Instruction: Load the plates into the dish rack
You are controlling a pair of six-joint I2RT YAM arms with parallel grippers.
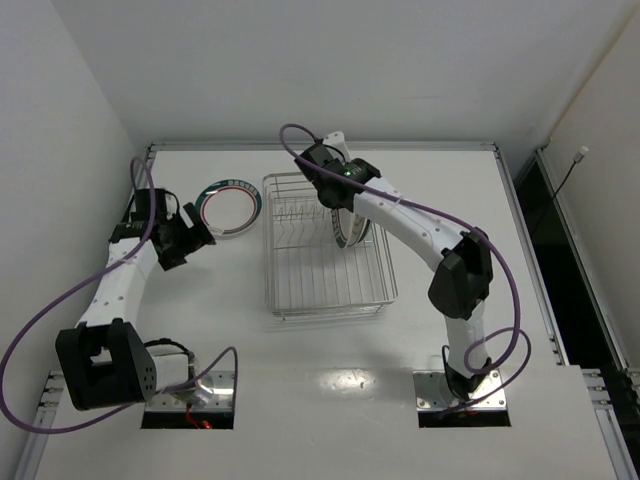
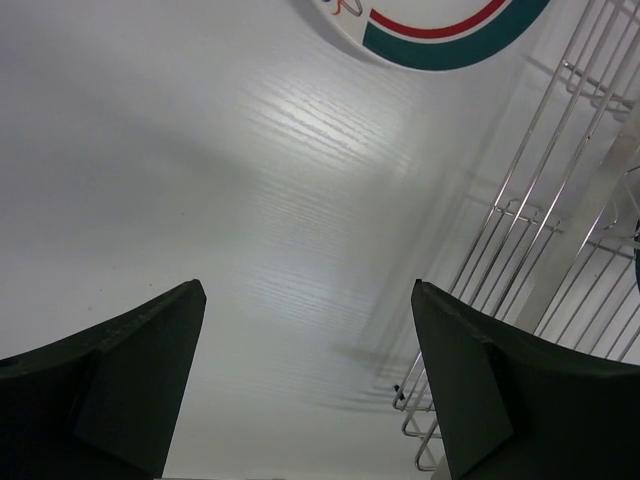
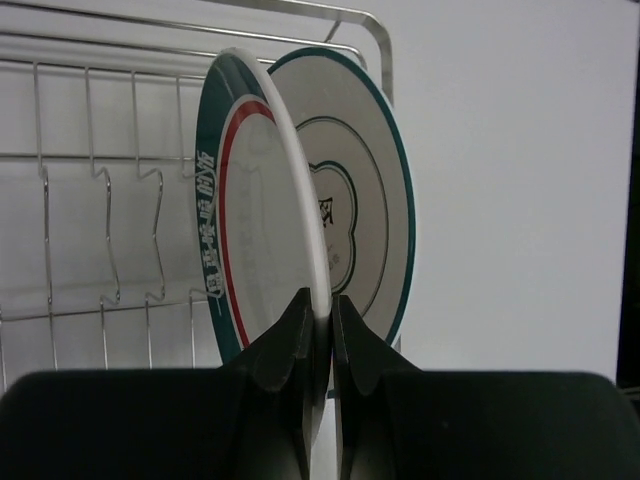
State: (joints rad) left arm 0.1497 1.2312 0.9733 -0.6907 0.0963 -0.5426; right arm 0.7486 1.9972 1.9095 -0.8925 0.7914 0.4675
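The silver wire dish rack point(image 1: 300, 290) stands mid-table. My right gripper point(image 1: 340, 207) reaches down into its far right part. In the right wrist view it point(image 3: 322, 305) is shut on the rim of a white plate with green-and-red bands point(image 3: 250, 250), held upright on edge. A pale plate with a teal rim and flower-like centre point(image 3: 365, 220) stands just behind it. Another banded plate point(image 1: 228, 207) lies flat on the table left of the rack. My left gripper point(image 1: 200, 236) is open and empty just beside it, over bare table point(image 2: 308, 290). No small teal plate shows.
The rack's wire wall point(image 2: 560, 210) is close on the right of my left gripper. Upright prongs point(image 3: 105, 230) stand free left of the held plate. Purple cables point(image 1: 60, 300) loop off both arms. White walls close the table's back and left.
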